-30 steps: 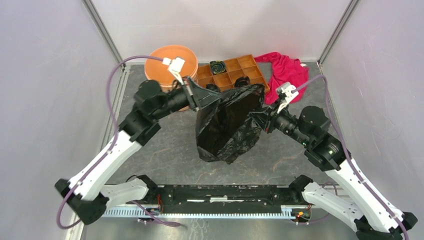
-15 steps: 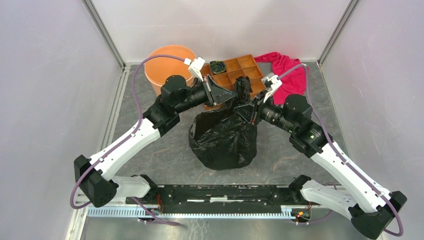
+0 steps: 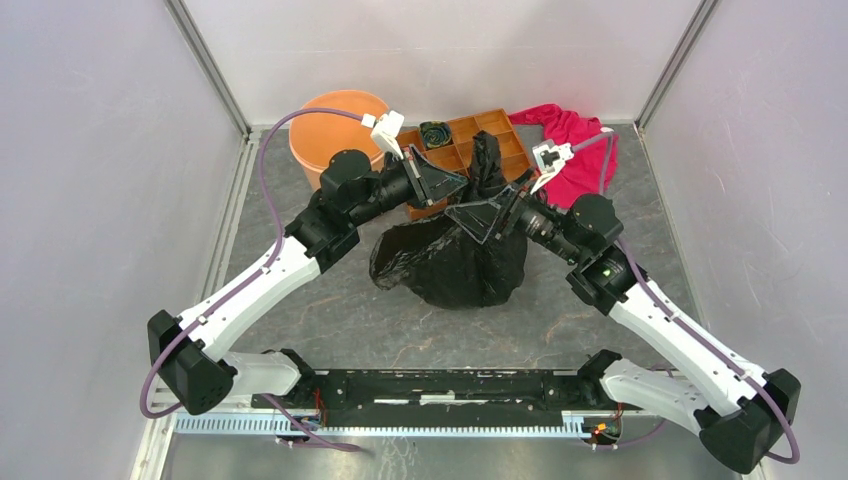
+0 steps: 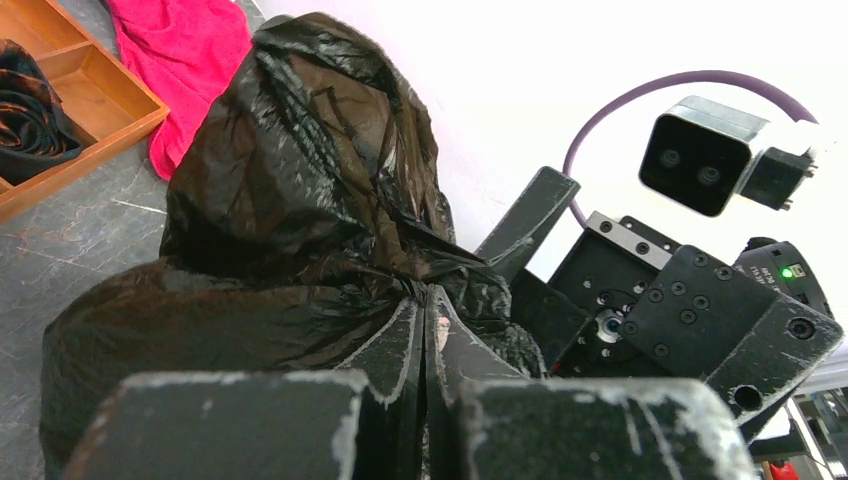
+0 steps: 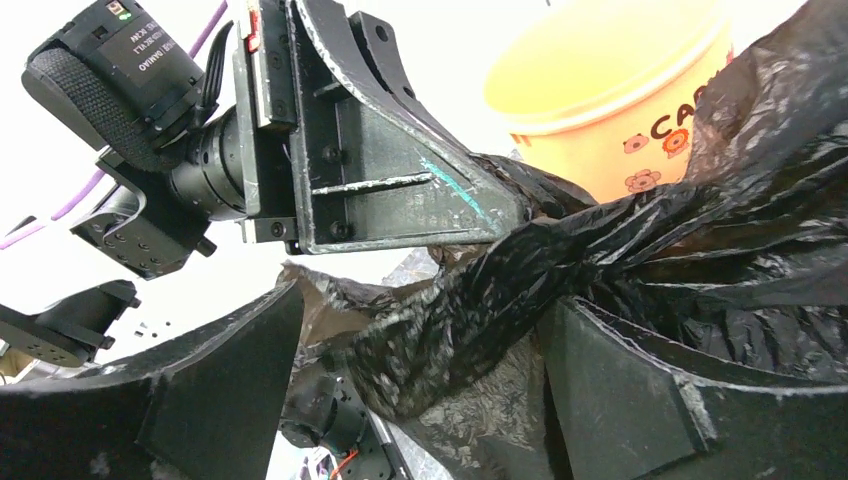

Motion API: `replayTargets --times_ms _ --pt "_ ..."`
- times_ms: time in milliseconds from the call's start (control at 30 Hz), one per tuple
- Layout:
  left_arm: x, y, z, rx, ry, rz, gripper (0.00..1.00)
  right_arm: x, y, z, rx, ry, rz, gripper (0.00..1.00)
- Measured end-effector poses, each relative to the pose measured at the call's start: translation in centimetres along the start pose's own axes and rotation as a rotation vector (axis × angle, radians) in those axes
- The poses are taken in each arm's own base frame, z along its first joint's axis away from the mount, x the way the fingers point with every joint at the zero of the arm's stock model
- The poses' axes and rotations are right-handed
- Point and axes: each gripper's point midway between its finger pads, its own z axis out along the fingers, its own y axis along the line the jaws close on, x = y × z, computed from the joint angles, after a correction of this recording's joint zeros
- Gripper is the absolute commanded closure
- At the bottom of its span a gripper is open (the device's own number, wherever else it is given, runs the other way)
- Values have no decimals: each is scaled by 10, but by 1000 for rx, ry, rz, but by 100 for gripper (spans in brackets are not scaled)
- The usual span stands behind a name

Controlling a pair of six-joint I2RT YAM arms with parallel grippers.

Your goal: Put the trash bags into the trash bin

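One black trash bag (image 3: pixel 450 265), thin, limp, slippery film, hangs above the worktop (image 3: pixel 330 310) near-right of the trash bin (image 3: pixel 330 125), its bunched neck, likely the surest hold, clenched in the left end effector (image 4: pixel 428 300) while the right end effector (image 5: pixel 420 330) gapes around a twisted strand.

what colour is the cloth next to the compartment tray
Plain bright red-pink, no pattern. The cloth shows best in the top external view, right of the tray.

Dark table (image 3: pixel 330 310) — trash bin (image 3: pixel 312 160), compartment tray (image 3: pixel 497 126), red cloth (image 3: pixel 575 140), trash bag (image 3: pixel 450 272)
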Motion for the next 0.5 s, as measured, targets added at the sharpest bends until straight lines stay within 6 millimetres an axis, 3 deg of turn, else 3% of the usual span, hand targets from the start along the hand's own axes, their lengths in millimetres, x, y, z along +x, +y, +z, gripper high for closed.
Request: replayTargets --times_ms 367,433,500 --pt "-3 -8 1 43 -14 8 98 18 -13 14 -7 27 30 7" --pt "-4 -10 1 52 -16 10 98 18 -15 16 -1 25 23 11" --pt "-3 -11 1 60 -13 11 95 18 -17 18 4 22 14 24"
